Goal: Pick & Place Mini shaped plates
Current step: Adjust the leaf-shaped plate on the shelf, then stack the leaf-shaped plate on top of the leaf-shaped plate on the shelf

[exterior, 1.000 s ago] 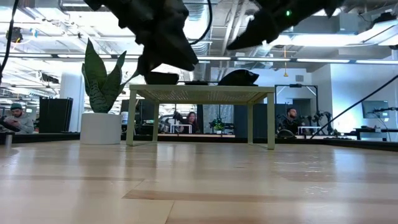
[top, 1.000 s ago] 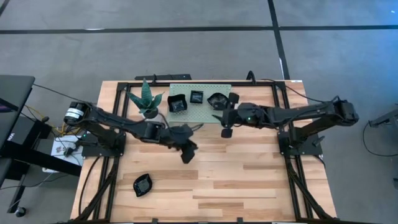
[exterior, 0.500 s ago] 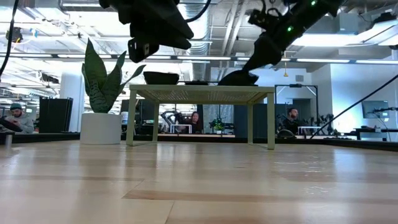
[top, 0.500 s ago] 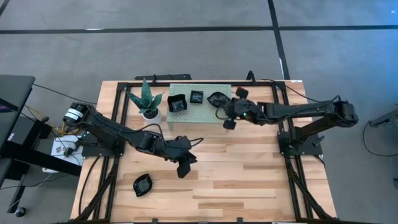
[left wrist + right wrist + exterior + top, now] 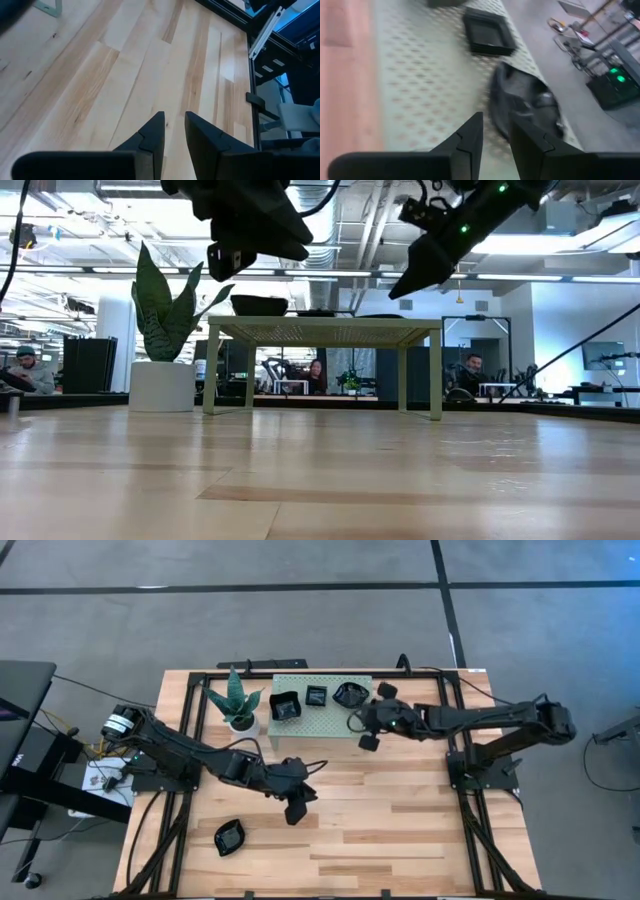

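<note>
Since a second ago the lobed glossy black mini plate (image 5: 348, 695) has landed on the pale green perforated stand (image 5: 320, 718); the right gripper (image 5: 365, 728), empty with a narrow gap, hovers beside it, while the left gripper (image 5: 293, 810), narrowly parted and empty, hangs over the wooden counter (image 5: 400, 820)

Three black plates (image 5: 316, 698) sit on the green stand (image 5: 325, 722); a fourth plate (image 5: 229, 837), seemingly lobed, lies near the table's front.

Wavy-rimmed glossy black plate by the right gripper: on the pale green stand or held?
On the stand. The wavy-rimmed glossy black plate lies on the pale green perforated stand; the right gripper hovers beside it, jaws narrowly apart and empty.
</note>
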### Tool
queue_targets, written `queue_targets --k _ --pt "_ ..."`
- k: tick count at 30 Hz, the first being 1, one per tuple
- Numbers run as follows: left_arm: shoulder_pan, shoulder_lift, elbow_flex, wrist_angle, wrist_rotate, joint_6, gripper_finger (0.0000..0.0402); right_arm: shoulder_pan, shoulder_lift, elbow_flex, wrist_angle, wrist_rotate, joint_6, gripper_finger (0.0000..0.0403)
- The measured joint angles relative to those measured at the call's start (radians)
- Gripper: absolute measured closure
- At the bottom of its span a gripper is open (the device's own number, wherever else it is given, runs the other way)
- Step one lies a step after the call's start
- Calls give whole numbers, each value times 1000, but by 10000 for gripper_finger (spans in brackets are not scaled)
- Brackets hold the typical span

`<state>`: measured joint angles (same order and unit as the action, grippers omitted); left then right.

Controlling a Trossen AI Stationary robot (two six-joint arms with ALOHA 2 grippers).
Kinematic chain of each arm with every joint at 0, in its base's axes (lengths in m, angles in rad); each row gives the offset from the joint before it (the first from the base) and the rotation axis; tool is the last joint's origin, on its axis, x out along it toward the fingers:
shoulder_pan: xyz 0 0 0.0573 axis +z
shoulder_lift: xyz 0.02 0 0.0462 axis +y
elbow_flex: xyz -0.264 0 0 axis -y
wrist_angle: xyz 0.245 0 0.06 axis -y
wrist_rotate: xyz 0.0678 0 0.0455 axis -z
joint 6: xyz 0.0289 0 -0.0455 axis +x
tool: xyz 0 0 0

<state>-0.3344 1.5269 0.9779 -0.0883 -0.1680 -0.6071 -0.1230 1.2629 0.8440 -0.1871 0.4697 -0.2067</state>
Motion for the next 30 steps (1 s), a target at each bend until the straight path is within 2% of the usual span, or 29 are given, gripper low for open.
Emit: queue_targets --k 6,11,13,18,23,26,30 --pt "-34 0 0 0 58 43 325 118 0 0 -3 -25 128 318" --pt "-158 0 0 -28 77 22 325 195 1 0 -16 -123 149 318" --pt "-222 0 0 -88 82 -99 325 217 1 0 -16 -131 149 318" --pt "-374 0 0 -323 59 -678 325 249 1 -1 -16 -131 153 318" --pt "-497 0 0 -558 62 -1120 325 254 2 -1 -15 -131 155 318" --pt "-528 3 0 -590 54 -1239 325 252 2 -1 -15 -130 155 318" --pt "-524 53 0 -585 52 -1239 325 252 2 -1 -14 -130 155 318"
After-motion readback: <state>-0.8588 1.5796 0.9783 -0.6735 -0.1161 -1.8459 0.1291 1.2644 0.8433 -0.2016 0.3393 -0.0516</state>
